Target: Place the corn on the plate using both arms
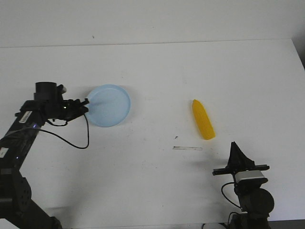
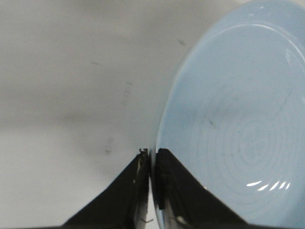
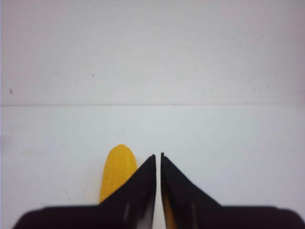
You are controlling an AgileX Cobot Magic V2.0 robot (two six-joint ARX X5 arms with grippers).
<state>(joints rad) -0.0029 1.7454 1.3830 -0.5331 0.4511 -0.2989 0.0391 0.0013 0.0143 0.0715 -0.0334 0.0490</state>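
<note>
Right tool (image 1: 234,151), closed and empty at the table's near edge, should take the stiff, light-looking corn (image 1: 203,125) mid-length, while left tool (image 1: 86,106) pinches the plate (image 1: 114,102) rim.

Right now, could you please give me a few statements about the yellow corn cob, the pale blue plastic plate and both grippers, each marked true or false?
1. The yellow tapered corn cob lies on the white table, off the plate. True.
2. The left gripper is shut on the rim of the round pale blue plastic plate. True.
3. The right gripper holds the corn. False: its jaws are shut on nothing, short of the cob.
4. The plate sits to the right of the corn. False: it sits to its left.
</note>
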